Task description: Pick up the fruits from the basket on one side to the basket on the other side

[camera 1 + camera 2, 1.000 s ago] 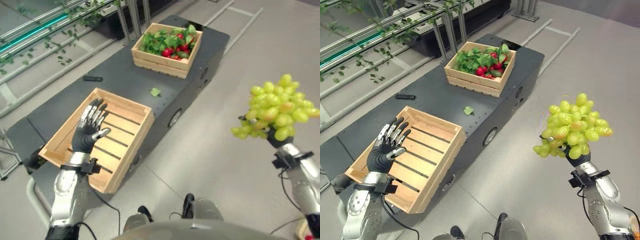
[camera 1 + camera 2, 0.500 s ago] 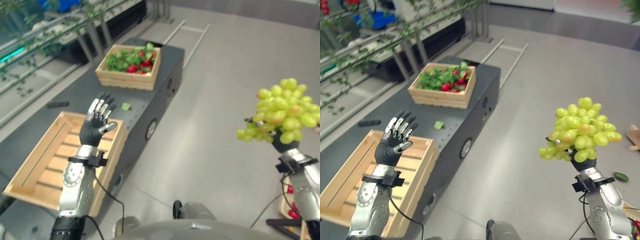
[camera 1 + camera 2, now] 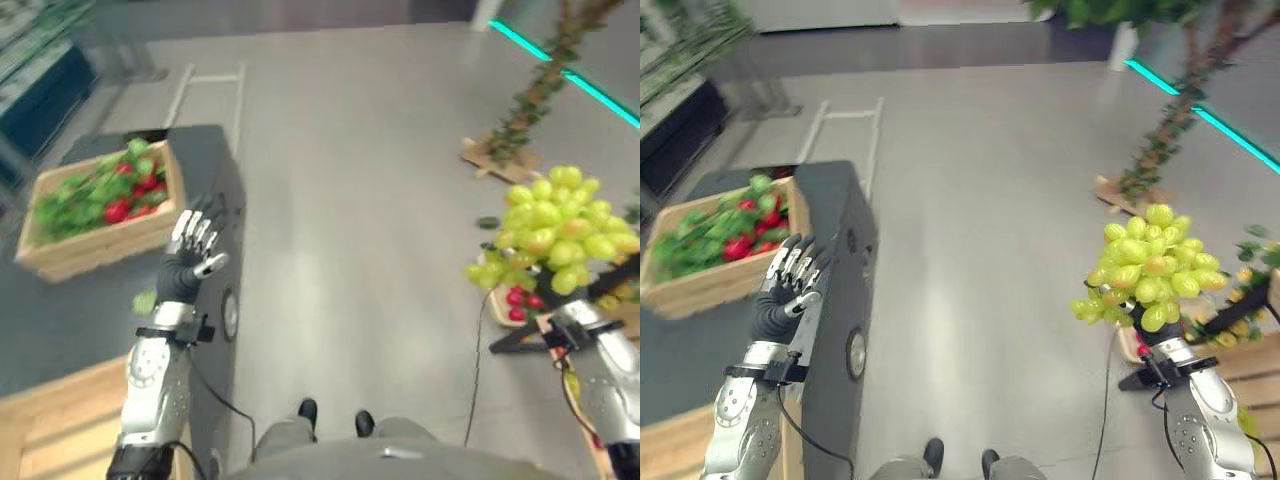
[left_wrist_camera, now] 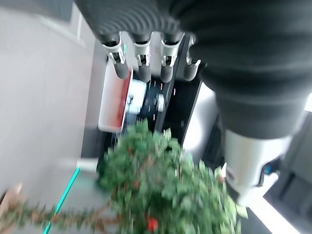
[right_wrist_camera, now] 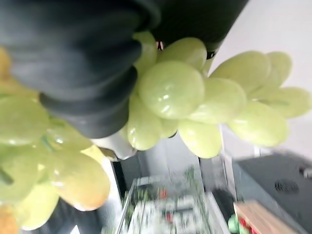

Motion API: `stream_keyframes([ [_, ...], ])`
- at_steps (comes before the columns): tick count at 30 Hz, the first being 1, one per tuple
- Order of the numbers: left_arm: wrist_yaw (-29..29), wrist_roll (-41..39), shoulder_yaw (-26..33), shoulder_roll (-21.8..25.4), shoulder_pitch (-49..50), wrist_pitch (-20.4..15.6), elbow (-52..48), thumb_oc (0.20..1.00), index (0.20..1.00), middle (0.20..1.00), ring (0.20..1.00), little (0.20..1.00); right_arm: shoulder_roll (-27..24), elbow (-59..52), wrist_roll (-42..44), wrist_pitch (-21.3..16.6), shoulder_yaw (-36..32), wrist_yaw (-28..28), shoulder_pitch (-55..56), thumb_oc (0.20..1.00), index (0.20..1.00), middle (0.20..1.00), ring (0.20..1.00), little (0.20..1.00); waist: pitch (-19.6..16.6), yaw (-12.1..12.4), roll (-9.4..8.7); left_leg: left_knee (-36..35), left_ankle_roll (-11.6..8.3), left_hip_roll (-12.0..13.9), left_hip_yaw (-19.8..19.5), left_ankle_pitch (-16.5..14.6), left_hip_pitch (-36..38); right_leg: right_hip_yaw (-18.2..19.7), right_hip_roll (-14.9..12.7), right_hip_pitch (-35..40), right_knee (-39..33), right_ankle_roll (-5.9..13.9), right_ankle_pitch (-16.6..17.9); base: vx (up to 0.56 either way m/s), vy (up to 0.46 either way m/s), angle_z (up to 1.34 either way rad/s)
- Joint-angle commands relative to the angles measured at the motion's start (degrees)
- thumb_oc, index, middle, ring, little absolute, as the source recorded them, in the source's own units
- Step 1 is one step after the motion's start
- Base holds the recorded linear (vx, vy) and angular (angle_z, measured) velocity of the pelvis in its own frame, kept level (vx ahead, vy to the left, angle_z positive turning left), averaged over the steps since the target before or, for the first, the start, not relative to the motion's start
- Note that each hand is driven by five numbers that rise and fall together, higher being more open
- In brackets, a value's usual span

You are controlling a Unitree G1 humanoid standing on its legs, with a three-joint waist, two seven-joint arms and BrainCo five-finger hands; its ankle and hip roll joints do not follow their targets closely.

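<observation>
From the head cameras, the right hand holds a bunch of green grapes aloft over the open floor, well apart from the crate of greens and red fruit on the dark cart. The left hand is raised, fingers straight, empty. In the right wrist view the grapes crowd the hand. Delivery probably remains.

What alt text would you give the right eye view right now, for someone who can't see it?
The right robot hand holds up a bunch of green grapes over grey floor. The left robot hand is raised, fingers straight, beside a wooden crate of leafy greens and red fruit on a dark platform.
</observation>
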Motion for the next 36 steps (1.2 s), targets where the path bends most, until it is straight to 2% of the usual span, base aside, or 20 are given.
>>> stream_keyframes([
  [1,0.9,0.5,3.7,2.3,-0.6,-4.6,-3.1,1.0,1.0,1.0,1.0,1.0,1.2,-0.5,0.0,-4.5,-2.3,-0.7,-6.6,0.2,0.2,0.2,0.2,0.2,-1.3,2.0,-3.14,3.3,-0.79,0.6,4.9,-2.5,0.3,3.6,-0.2,6.7,-6.4,4.24,1.6,0.06,0.193,-0.9],
  [3,1.9,0.5,4.8,2.8,-1.1,-5.1,-3.2,1.0,1.0,1.0,1.0,1.0,1.5,-0.5,-0.1,-4.6,-2.8,-0.9,-6.4,0.2,0.2,0.2,0.2,0.2,-1.7,1.8,-2.77,3.3,-0.32,0.8,7.9,-3.3,0.7,5.3,-1.0,6.0,-5.9,5.41,2.0,0.04,0.173,-1.01],
  [6,2.9,0.4,5.4,3.4,-2.5,-5.7,-3.2,1.0,1.0,1.0,1.0,1.0,1.3,-0.9,-0.9,-4.9,-3.8,-1.2,-5.8,0.2,0.2,0.2,0.2,0.2,-1.9,0.8,-1.82,3.5,0.71,0.3,10.5,-5.0,1.6,6.8,-2.1,4.9,-5.0,7.1,2.1,0.02,0.179,-0.61],
  [9,3.9,0.7,5.2,3.8,-3.7,-6.2,-3.7,1.0,1.0,1.0,1.0,1.0,0.9,-0.9,-1.5,-5.2,-4.0,-1.6,-6.2,0.2,0.2,0.2,0.2,0.2,-1.8,-0.3,-0.88,2.7,1.24,0.2,13.5,-5.5,2.1,8.2,-2.8,2.7,-5.0,8.94,3.6,-0.04,0.136,-0.55],
  [10,3.9,0.7,5.3,3.8,-3.7,-6.2,-3.6,1.0,1.0,1.0,1.0,1.0,0.9,-0.9,-1.5,-5.2,-3.9,-1.6,-6.2,0.2,0.2,0.2,0.2,0.2,-1.9,-0.1,-0.9,2.5,1.13,0.3,13.7,-5.2,2.0,8.4,-2.7,2.4,-5.1,8.96,4.0,-0.11,0.123,-0.76],
  [11,4.1,0.8,5.1,3.9,-4.1,-6.3,-4.5,1.0,1.0,1.0,1.0,1.0,0.9,-0.5,-1.6,-5.5,-3.7,-1.9,-7.3,0.2,0.2,0.2,0.2,0.2,-1.5,-0.5,-0.28,1.8,1.31,0.5,16.2,-5.7,2.7,7.8,-3.9,0.5,-6.2,10.21,6.2,-0.12,0.103,-0.77],
  [12,4.2,1.0,5.1,4.2,-3.9,-6.4,-5.0,1.0,1.0,1.0,1.0,1.0,0.8,-0.4,-2.0,-5.9,-3.2,-2.4,-8.3,0.2,0.2,0.2,0.2,0.2,-1.0,0.1,0.06,1.6,1.27,0.8,17.5,-6.1,3.3,4.2,-4.9,-0.8,-6.4,10.35,6.8,-0.15,0.105,-1.24],
  [13,4.3,1.2,5.2,4.7,-3.5,-6.3,-5.8,1.0,1.0,1.0,1.0,1.0,0.9,-0.8,-2.4,-6.2,-2.5,-2.8,-9.4,0.2,0.2,0.2,0.2,0.2,-0.3,2.2,0.43,1.1,0.64,1.7,19.7,-6.1,4.0,-5.8,-7.6,-2.8,-6.5,9.74,7.3,-0.09,0.002,-1.45],
  [14,3.7,0.9,5.3,4.8,-3.2,-5.9,-6.4,1.0,1.0,1.0,1.0,1.0,1.4,-1.2,-2.3,-5.9,-2.3,-2.8,-9.5,0.2,0.2,0.2,0.2,0.2,0.1,3.0,1.07,0.8,0.13,2.7,20.7,-6.0,4.4,-14.7,-10.0,-3.0,-6.0,8.39,6.4,-0.1,-0.023,-1.88],
  [16,3.2,0.5,5.9,5.1,-2.5,-5.6,-7.2,1.0,1.0,1.0,1.0,1.0,1.7,-1.6,-2.2,-5.5,-1.7,-2.5,-9.6,0.2,0.2,0.2,0.2,0.2,0.4,3.6,1.34,0.5,-0.43,3.7,23.6,-6.0,5.2,-28.5,-13.8,-3.0,-3.0,6.86,5.3,-0.09,0.008,-1.42],
  [17,2.7,-0.1,6.1,5.2,-2.4,-5.4,-7.4,1.0,1.0,1.0,1.0,1.0,1.8,-1.5,-2.1,-5.3,-0.9,-2.3,-10.0,0.2,0.2,0.2,0.2,0.2,0.4,4.5,1.35,0.2,-0.52,4.0,25.4,-5.9,5.4,-34.5,-15.3,-2.3,-0.7,6.31,4.3,-0.07,0.025,-0.83],
  [18,2.3,-0.3,6.5,5.4,-2.0,-5.1,-7.7,1.0,1.0,1.0,1.0,1.0,1.8,-1.3,-2.3,-4.9,0.1,-2.0,-10.6,0.2,0.2,0.2,0.2,0.2,0.2,5.3,1.15,-0.3,-0.55,4.3,27.2,-5.7,5.8,-38.8,-16.3,-1.4,1.1,6.11,3.5,-0.05,-0.005,-0.74],
  [19,2.2,-0.2,6.8,5.5,-1.7,-5.0,-8.2,1.0,1.0,1.0,1.0,1.0,1.9,-1.4,-2.3,-4.6,0.7,-1.8,-11.0,0.2,0.2,0.2,0.2,0.2,0.0,5.6,0.94,-0.8,-0.37,4.5,28.6,-5.7,6.3,-40.5,-16.5,-1.0,2.4,6.27,3.3,-0.02,-0.018,-0.84],
  [20,2.2,-0.2,6.9,5.5,-1.7,-5.0,-8.2,1.0,1.0,1.0,1.0,1.0,1.9,-1.3,-2.3,-4.6,0.7,-1.8,-11.0,0.2,0.2,0.2,0.2,0.2,0.1,5.6,0.88,-0.9,-0.36,4.4,28.6,-5.6,6.4,-40.4,-16.6,-1.0,2.5,6.29,3.2,0.01,-0.113,-1.04],
  [21,1.8,-0.4,7.3,5.6,-1.5,-4.9,-8.9,1.0,1.0,1.0,1.0,1.0,2.2,-1.0,-2.3,-4.5,1.4,-2.0,-12.2,0.2,0.2,0.2,0.2,0.2,-0.7,6.1,0.0,-2.1,-0.06,4.4,31.6,-5.7,7.4,-40.7,-16.4,0.2,-0.2,6.96,4.2,0.05,-0.175,-1.01],
  [24,1.9,-0.3,7.1,4.4,-2.0,-4.8,-7.8,1.0,1.0,1.0,1.0,1.0,2.7,-1.0,-1.8,-4.4,0.4,-2.0,-11.3,0.2,0.2,0.2,0.2,0.2,-2.1,4.8,-0.54,-2.5,-0.63,4.7,32.9,-5.8,8.3,-35.8,-13.3,0.9,-5.5,6.85,5.1,0.11,-0.201,-1.09],
  [32,3.8,0.9,5.0,3.6,-4.3,-4.7,-6.3,1.0,1.0,1.0,1.0,1.0,0.8,-3.4,-1.6,-3.9,-1.9,-2.9,-8.8,0.2,0.2,0.2,0.2,0.2,-2.0,0.7,-0.22,-1.8,-1.8,7.5,35.1,-5.6,10.3,-31.9,-10.3,1.1,-5.5,5.62,3.9,0.06,-0.141,-0.3],
  [34,3.9,0.9,4.8,3.5,-4.4,-4.7,-6.2,1.0,1.0,1.0,1.0,1.0,0.8,-3.5,-1.1,-3.8,-2.5,-2.8,-8.4,0.2,0.2,0.2,0.2,0.2,-2.1,0.3,-0.33,-2.0,-1.99,7.9,35.3,-5.4,10.5,-31.4,-9.9,1.1,-5.3,5.48,3.7,0.03,-0.126,-0.22],
  [36,4.4,1.6,3.8,3.4,-5.5,-4.6,-5.7,1.0,1.0,1.0,1.0,1.0,0.3,-3.2,-1.4,-4.2,-3.8,-3.4,-7.8,0.2,0.2,0.2,0.2,0.2,-2.4,-1.4,-0.92,-1.2,-2.89,9.2,35.9,-5.1,10.8,-30.1,-8.8,1.3,-5.1,4.89,3.2,0.06,-0.162,-0.04],
])
